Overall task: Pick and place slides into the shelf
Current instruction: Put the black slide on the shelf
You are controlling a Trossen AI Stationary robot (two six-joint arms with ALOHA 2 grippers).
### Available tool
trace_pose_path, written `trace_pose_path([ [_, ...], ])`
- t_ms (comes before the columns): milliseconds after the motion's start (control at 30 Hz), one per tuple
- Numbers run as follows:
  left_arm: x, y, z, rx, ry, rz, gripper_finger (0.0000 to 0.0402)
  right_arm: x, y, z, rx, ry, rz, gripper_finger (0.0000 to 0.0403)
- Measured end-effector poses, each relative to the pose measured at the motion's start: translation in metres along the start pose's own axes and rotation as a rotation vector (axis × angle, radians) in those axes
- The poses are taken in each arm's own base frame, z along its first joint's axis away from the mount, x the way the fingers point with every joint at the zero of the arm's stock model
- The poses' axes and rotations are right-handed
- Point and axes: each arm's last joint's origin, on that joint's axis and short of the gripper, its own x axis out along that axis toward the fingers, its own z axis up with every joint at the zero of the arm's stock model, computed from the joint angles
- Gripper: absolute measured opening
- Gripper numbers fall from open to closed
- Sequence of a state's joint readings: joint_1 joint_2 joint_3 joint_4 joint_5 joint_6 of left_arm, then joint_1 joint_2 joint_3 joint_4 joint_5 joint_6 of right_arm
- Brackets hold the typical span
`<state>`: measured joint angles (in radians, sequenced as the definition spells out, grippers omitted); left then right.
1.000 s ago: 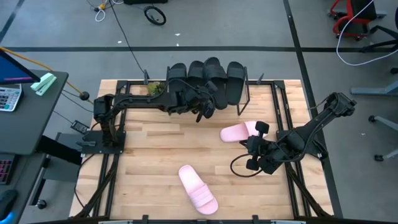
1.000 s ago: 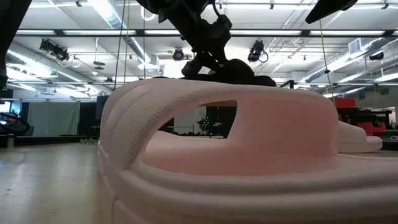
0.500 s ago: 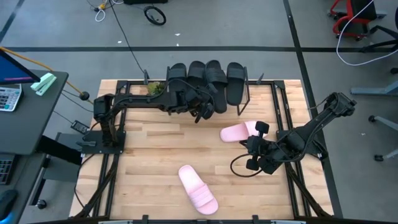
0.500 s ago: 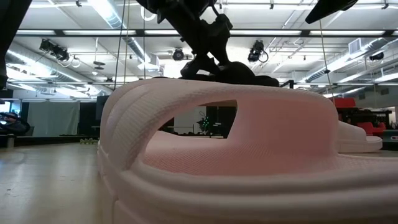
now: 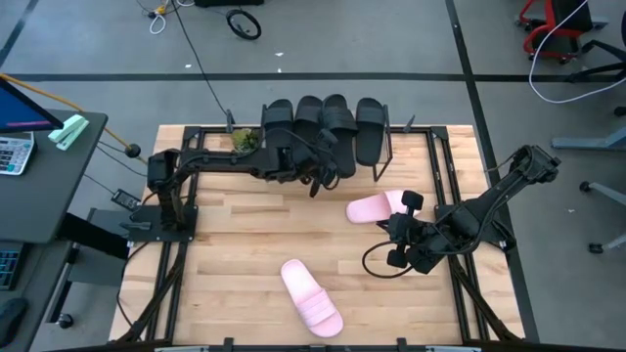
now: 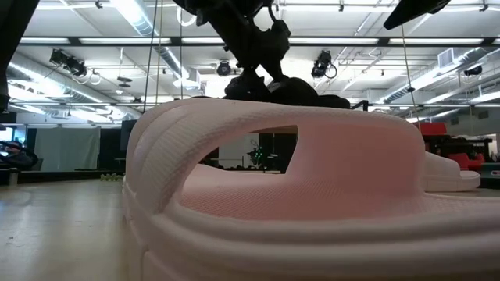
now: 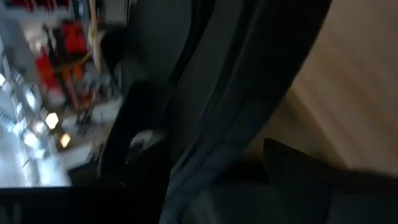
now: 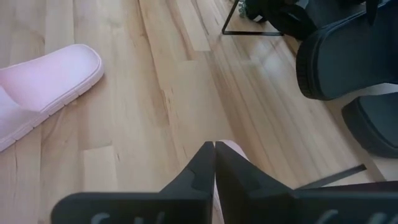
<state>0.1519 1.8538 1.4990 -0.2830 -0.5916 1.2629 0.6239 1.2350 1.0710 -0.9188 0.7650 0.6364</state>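
Nearest the table's front edge, one pale pink rubber slide [image 5: 312,295] lies flat on the slatted wooden tabletop [image 5: 235,244], well apart from both grippers; it fills the low view [image 6: 297,203].

Right gripper [image 5: 400,227] hovers well above the right side of the tabletop. Its two dark fingers [image 8: 205,163] are pressed together with nothing between them. The second pale pink slide [image 5: 377,207] lies just beside this gripper, on the side toward the shelf; its heel end shows in the right wrist view [image 8: 43,87].

Left arm reaches across the back of the table. Left gripper [image 5: 321,168] is at the front edge of the shelf, against the row of four black rubber slides [image 5: 321,125]. Finger opening: more than half open and widening; the left wrist view is filled by dark blurred shapes.

The four black slides stand side by side at the far edge, on the low rack with thin black metal legs [image 5: 391,147], just beyond the left gripper.
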Motion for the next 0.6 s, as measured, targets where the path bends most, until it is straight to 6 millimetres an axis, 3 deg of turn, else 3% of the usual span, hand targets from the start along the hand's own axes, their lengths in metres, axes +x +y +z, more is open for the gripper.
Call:
trace_pose_path([
  [133,-0.010,-0.003,0.009,-0.003,0.142,0.064,0.0271,0.000,0.000,0.000,-0.005,0.000,0.000,0.0018],
  [367,-0.036,-0.014,0.039,0.042,0.155,0.108,0.0271,0.000,0.000,0.000,-0.005,0.000,0.000,0.0018],
  [600,-0.062,-0.031,0.055,-0.051,0.318,0.189,0.0266,0.000,0.000,0.000,0.024,0.000,0.000,0.0018],
])
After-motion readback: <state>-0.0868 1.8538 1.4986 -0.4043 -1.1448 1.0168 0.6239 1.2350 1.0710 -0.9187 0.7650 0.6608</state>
